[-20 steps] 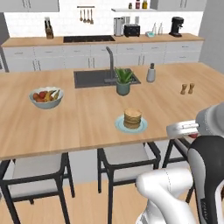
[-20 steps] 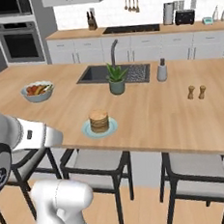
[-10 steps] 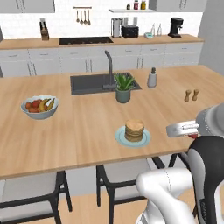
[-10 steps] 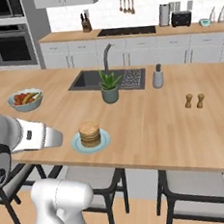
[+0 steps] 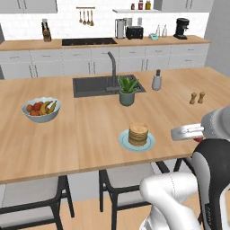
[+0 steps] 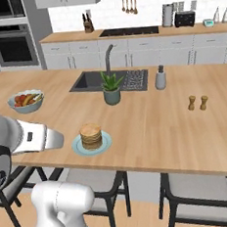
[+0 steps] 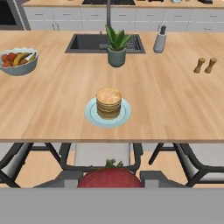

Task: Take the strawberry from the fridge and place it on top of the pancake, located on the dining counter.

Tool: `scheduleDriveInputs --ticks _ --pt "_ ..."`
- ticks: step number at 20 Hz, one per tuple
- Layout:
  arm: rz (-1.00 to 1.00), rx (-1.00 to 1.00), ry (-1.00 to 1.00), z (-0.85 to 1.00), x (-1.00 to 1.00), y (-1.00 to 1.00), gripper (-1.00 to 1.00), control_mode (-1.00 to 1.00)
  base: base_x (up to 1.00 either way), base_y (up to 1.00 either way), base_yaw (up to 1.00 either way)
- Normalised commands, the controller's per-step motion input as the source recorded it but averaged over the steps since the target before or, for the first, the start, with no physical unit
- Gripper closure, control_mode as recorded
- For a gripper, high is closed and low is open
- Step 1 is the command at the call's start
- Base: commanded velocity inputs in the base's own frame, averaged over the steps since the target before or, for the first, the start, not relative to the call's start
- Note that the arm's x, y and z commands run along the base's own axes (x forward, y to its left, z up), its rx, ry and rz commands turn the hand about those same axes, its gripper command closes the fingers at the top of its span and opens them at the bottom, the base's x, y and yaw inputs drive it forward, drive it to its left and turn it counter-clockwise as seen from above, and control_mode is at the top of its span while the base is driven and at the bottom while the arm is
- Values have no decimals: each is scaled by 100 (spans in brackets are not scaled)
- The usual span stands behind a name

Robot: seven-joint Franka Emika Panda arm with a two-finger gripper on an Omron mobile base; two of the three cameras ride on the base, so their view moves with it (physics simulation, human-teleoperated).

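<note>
One slip worries me: my gripper [image 7: 112, 178] is clamping the strawberry [image 7: 110, 178] short of the dining counter's [image 7: 52, 118] near edge, so it could be falling before reaching the pancake [image 7: 108, 103].

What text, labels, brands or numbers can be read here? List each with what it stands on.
No text reads clearly anywhere.
Small dark marks on the white arm link: too small and blurred to read.
Bottles on the wall shelf: labels too small to read.

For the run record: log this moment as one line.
phase: carry | gripper: shut on red strawberry with green top | target: tan pancake stack on pale blue plate, bare on top | place: not yet done
</note>
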Motion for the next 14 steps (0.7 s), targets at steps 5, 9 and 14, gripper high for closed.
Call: scheduleDriveInputs --ticks 5,9,14 --pt "0 0 0 0 0 0 100 100 21 0 0" --pt "0 0 0 0 14 0 100 -100 28 0 0" --pt "0 -5 8 0 89 8 100 -100 0 0 0"
